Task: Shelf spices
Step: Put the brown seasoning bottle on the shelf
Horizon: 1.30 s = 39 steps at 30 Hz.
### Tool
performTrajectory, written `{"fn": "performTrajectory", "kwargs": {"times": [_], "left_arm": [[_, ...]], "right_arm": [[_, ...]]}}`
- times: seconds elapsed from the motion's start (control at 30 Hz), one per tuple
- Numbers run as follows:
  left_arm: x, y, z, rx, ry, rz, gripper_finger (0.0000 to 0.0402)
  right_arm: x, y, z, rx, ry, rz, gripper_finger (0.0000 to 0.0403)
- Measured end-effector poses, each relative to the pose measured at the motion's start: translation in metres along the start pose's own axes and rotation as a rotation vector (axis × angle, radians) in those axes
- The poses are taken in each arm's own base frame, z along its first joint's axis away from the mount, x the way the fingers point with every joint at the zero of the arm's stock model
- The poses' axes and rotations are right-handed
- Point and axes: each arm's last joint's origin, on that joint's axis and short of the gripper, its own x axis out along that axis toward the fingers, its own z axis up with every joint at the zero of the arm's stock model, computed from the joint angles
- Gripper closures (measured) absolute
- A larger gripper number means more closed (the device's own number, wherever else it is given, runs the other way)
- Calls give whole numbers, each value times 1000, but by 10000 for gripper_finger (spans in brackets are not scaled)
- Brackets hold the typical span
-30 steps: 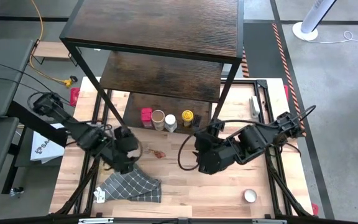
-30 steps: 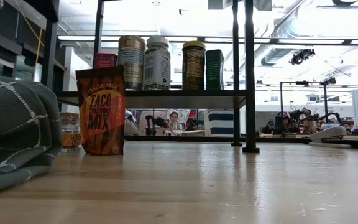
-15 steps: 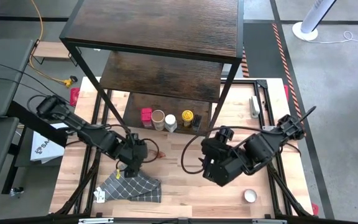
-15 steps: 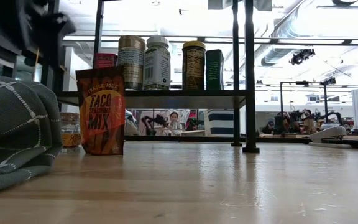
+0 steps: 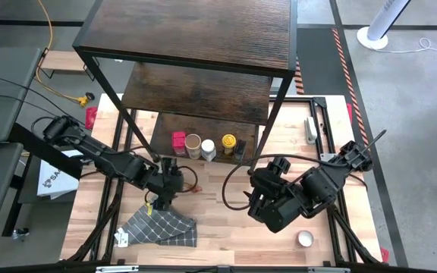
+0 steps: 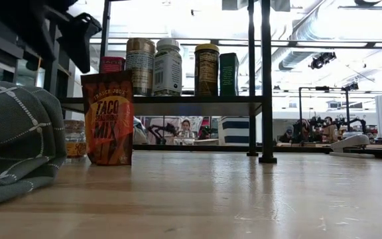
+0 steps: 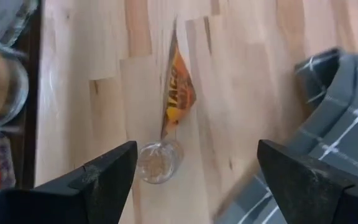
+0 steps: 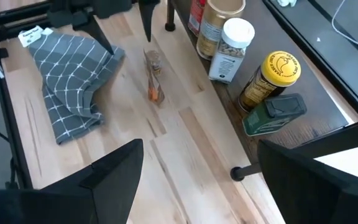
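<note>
While both arms hang over the table, things stand so:

Left gripper (image 7: 196, 149): spread wide, nothing between the fingers; it hovers over the table in front of the shelf (image 5: 203, 45), near the cloth (image 5: 161, 227).
Glass jar (image 7: 158, 162): small, clear, upright on the wood, below the left gripper and nearer to one finger than to the other, not touched.
Taco packet (image 7: 178, 93): stands on the table just beyond the glass jar (seen edge-on from the wrist), apart from the gripper.
Cloth, position: grey checked, crumpled, on the other side of the left gripper from the shelf.
Right gripper (image 8: 199, 146): also spread wide and empty, above the table's right half, well apart from the shelf jars.
Spices on the lowest board: red-lid jar (image 5: 178, 142), tan-lid jar (image 5: 193, 144), white-lid jar (image 5: 209, 149), yellow-lid jar (image 5: 228, 143) and green tin (image 8: 272, 115), all upright in one row, close together.
Round tin (image 5: 305, 239): alone on the table near its front edge, near the right gripper but not under it.
</note>
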Motion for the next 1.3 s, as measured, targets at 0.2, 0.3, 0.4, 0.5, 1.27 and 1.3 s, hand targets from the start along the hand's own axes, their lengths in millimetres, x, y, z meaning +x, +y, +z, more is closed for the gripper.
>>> {"fn": "performTrajectory", "kwargs": {"times": [0.2,0.3,0.4,0.5,1.27,1.3], "left_arm": [[29,6,-25,-41,112,6,71],[39,10,-27,-81,85,4,71],[45,15,-25,-122,31,0,71],[53,19,-31,-122,48,-9,71],[82,17,-37,-172,81,45,72],[83,17,-37,-169,87,52,74]], "right_arm": [[4,2,0,27,-7,-16,94],[6,4,-1,22,-9,-26,94],[11,6,0,23,2,-31,94],[12,7,-1,23,7,-30,94],[13,8,-1,44,4,-36,94],[13,8,-1,44,4,-36,94]]}}
